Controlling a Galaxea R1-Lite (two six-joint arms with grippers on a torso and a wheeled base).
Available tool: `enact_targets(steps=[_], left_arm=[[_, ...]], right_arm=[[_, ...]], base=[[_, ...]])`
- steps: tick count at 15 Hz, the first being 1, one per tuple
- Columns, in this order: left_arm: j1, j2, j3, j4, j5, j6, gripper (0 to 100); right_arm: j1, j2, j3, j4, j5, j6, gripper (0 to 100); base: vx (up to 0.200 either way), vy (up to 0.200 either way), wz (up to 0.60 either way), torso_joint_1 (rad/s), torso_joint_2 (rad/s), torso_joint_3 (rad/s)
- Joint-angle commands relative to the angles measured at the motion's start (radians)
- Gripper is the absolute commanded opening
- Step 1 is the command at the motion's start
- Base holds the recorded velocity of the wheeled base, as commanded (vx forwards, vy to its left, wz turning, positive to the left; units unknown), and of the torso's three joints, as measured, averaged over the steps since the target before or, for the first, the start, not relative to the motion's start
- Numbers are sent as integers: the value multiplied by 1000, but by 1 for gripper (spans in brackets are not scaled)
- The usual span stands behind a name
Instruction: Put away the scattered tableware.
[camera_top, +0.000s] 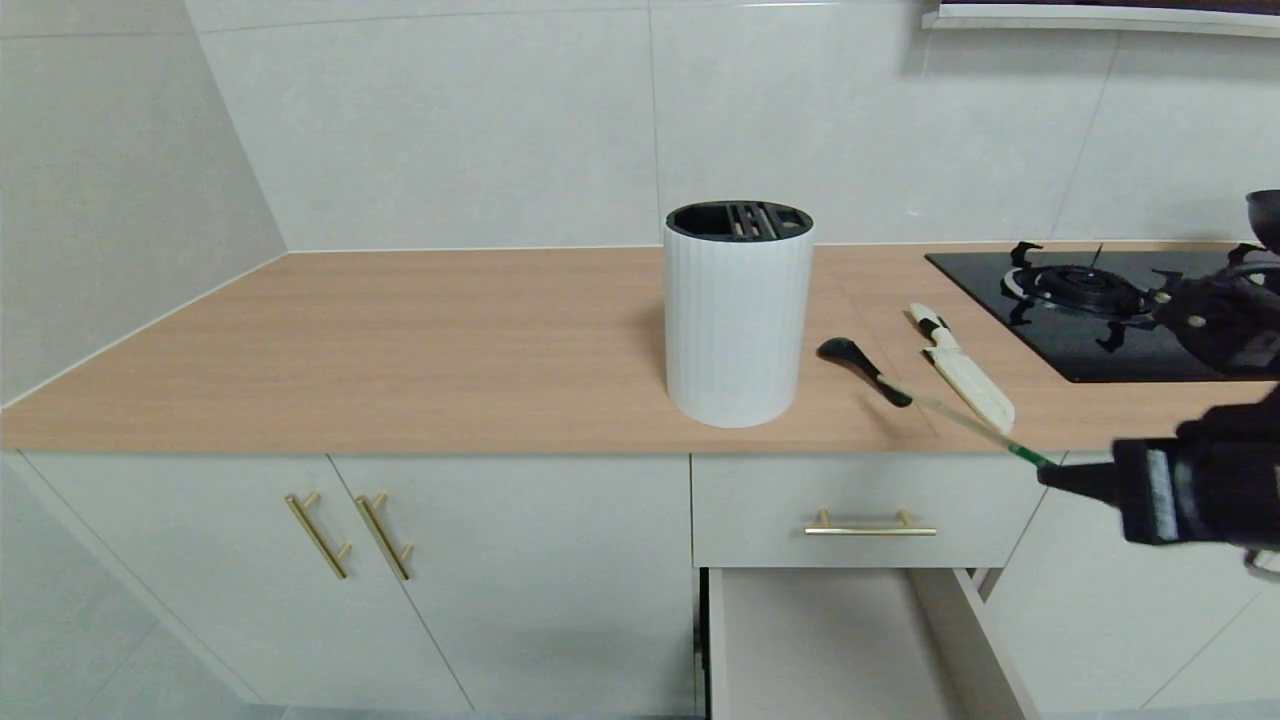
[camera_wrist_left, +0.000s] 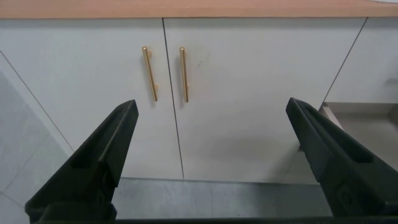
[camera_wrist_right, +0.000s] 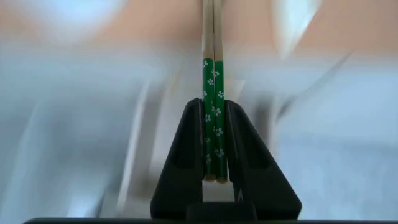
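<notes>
Holding chopsticks (camera_wrist_right: 210, 74), right gripper (camera_wrist_right: 212, 109), white holder (camera_top: 737, 330), drawer (camera_top: 975, 640) open

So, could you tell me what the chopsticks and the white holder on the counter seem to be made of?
The chopsticks: probably wood or bamboo, judging by the pale bare shafts; the grip ends carry a green painted coat with white flowers. The white holder: likely matte plastic, possibly ceramic; evenly ribbed wall, with a black slotted insert that looks plastic.
</notes>
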Motion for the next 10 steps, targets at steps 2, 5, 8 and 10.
enact_targets(steps=[2, 5, 8, 10], left_arm=[[0, 1, 0, 0, 0, 0, 100], [0, 1, 0, 0, 0, 0, 100], [0, 1, 0, 0, 0, 0, 100], [0, 1, 0, 0, 0, 0, 100]], right_arm=[[33, -195, 11, 120, 156, -23, 0], [35, -192, 62, 119, 182, -94, 0], [49, -176, 87, 116, 218, -108, 0], [55, -133, 113, 108, 242, -115, 0]], base=[[0, 0, 0, 0, 0, 0], [0, 0, 0, 0, 0, 0], [0, 0, 0, 0, 0, 0], [0, 0, 0, 0, 0, 0]])
